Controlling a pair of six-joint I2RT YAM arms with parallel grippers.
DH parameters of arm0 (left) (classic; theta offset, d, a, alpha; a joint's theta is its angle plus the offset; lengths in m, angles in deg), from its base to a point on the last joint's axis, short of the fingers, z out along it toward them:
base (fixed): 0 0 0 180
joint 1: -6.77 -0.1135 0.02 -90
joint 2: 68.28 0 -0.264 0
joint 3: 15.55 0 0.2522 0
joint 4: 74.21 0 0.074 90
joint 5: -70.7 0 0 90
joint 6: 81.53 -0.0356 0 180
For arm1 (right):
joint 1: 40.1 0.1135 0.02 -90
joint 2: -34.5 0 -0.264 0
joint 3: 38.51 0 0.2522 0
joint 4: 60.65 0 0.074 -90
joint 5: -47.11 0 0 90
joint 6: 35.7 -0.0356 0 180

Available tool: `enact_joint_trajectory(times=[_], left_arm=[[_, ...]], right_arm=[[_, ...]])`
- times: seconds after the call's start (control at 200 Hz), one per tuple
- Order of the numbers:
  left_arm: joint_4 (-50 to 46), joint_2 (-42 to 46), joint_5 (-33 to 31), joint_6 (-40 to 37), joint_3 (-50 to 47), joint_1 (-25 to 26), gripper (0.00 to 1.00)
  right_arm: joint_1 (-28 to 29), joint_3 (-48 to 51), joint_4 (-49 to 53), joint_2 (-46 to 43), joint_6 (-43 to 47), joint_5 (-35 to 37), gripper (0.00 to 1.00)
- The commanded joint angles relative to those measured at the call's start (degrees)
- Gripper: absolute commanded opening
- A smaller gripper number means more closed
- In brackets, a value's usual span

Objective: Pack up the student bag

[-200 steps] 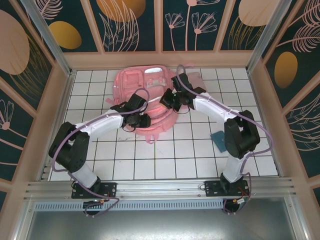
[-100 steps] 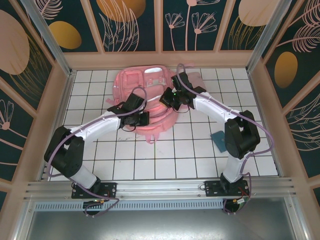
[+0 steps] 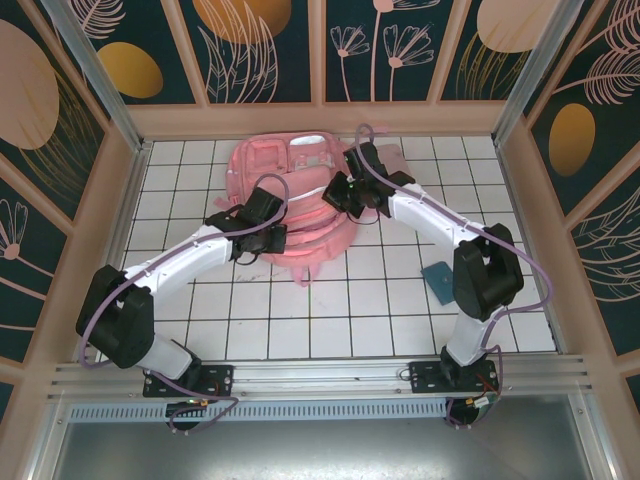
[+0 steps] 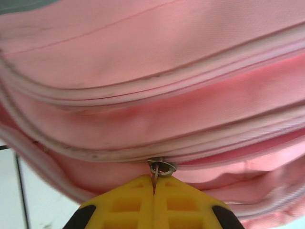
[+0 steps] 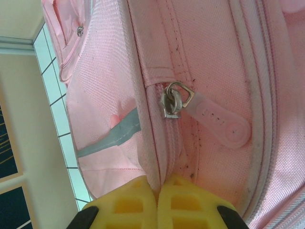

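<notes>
Packing seems yet to start: student bag (image 3: pixel 290 165) lies at the far middle of the counter (image 3: pixel 330 310). Left claw (image 4: pixel 153 185) is clamped on a metal zip pull (image 4: pixel 161 168), and right claw (image 5: pixel 157 187) pinches the bag's seam near another slider (image 5: pixel 172 104). Opening the bag and filling it is probably what's left.

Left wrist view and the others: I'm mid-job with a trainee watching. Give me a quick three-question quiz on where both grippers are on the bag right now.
1. True or false: the left gripper is shut on a metal zipper pull of the student bag.
2. In the right wrist view, the pale rubber pull tab is: A) clamped between the fingers; B) lying free on the bag, while the right gripper pinches the fabric beside the zipper; C) hanging off the bag's edge.
3. Which arm is the flat blue item nearest?

Key: 1 true; 2 B; 3 the right arm.
</notes>
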Motion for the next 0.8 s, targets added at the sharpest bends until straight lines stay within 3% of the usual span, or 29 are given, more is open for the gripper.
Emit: enact_joint_trajectory(times=[0.0,0.205,0.49,0.796], left_arm=[[-4.5,0.6,-11.3,-1.1,1.5,-1.3,0.0],[-3.4,-0.8,-14.3,-2.2,-0.2,-4.5,0.0],[3.7,-1.4,-14.5,-4.4,-0.9,-11.2,0.0],[16.9,-1.9,-9.7,-15.7,-1.3,-15.8,0.0]], right_arm=[[-1.0,-1.6,1.3,-4.4,2.3,4.9,0.0],[-1.0,0.6,0.6,-6.6,5.2,5.6,0.0],[-2.9,3.1,-2.7,-8.6,8.7,1.3,0.0],[-3.5,2.1,-2.6,-5.6,17.5,-4.5,0.0]])
